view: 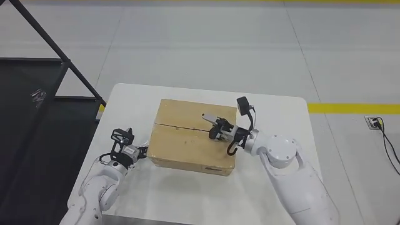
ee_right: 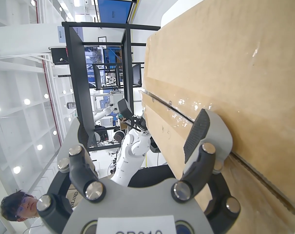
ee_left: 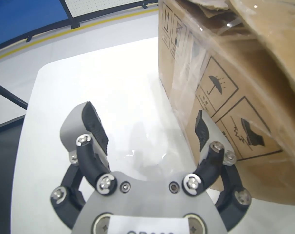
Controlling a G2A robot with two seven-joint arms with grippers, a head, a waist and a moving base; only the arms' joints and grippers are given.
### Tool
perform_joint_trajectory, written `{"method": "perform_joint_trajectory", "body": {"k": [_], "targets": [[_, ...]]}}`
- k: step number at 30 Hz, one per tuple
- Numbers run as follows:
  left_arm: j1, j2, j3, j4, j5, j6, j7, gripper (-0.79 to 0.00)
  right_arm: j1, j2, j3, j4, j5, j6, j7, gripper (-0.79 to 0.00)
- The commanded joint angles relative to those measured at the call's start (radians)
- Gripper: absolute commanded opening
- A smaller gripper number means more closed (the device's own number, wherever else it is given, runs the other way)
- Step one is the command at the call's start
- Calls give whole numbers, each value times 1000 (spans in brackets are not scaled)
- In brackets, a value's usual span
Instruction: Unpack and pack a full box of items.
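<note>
On the table [view: 281, 115], a closed brown box [view: 187, 139]; clear-taped.

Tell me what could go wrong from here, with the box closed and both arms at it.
1. The right jaws stand open at the seam of the box; pressing in could tear a flap or hit whatever lies beneath.
2. The left jaws stand open beside the box's side, where loose tape could catch them.
3. A push might slide the box on the table.
</note>
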Motion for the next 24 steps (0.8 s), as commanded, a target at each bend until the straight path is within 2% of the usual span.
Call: {"method": "perform_joint_trajectory", "body": {"k": [1, 24], "targets": [[-2, -2, 6, 1, 2, -5, 1, 0, -1, 1, -1, 0, 4, -1, -1, 0], [-46, -23, 52, 63, 53, 3, -37, 0, -3, 17, -6, 5, 34, -7, -11, 0]]}}
